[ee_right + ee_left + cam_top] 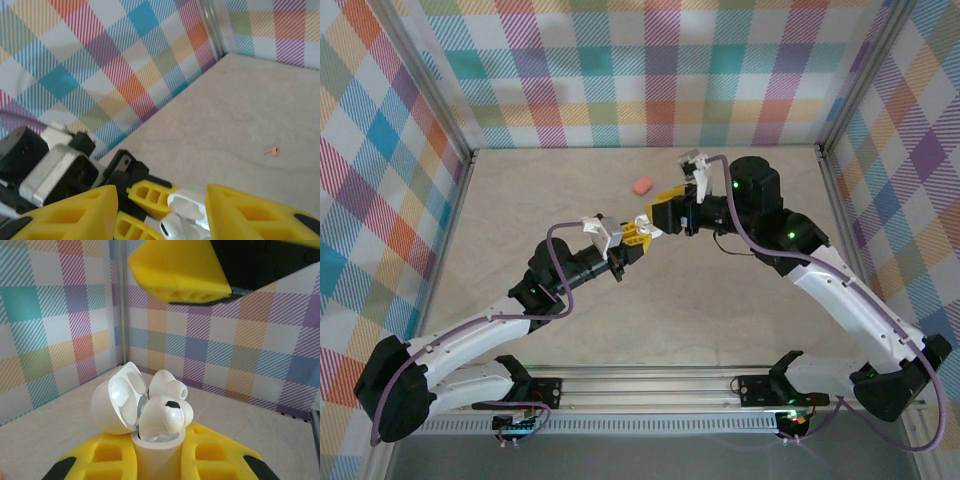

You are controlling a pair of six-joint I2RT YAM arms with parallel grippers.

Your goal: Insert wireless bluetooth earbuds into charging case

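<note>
My left gripper point(633, 237) is shut on a white charging case point(155, 450), held upright between its yellow fingers point(97, 457). The lid point(117, 400) hangs open to the left. Two white earbuds sit in the case's mouth: the nearer one point(167, 412) sticks up above the rim, and the other point(167, 384) is behind it. My right gripper point(162, 192) hovers just above the case, jaws apart, with the case lid point(187, 202) showing in the gap between them. One yellow finger point(180, 275) of it hangs over the case. A salmon-pink case point(271, 150) lies alone on the table.
A salmon-pink case point(641, 186) lies on the beige tabletop point(550, 190) behind both grippers. Checkered walls point(650, 70) close in the back and both sides. A metal rail point(650, 400) runs along the near edge between the arm bases.
</note>
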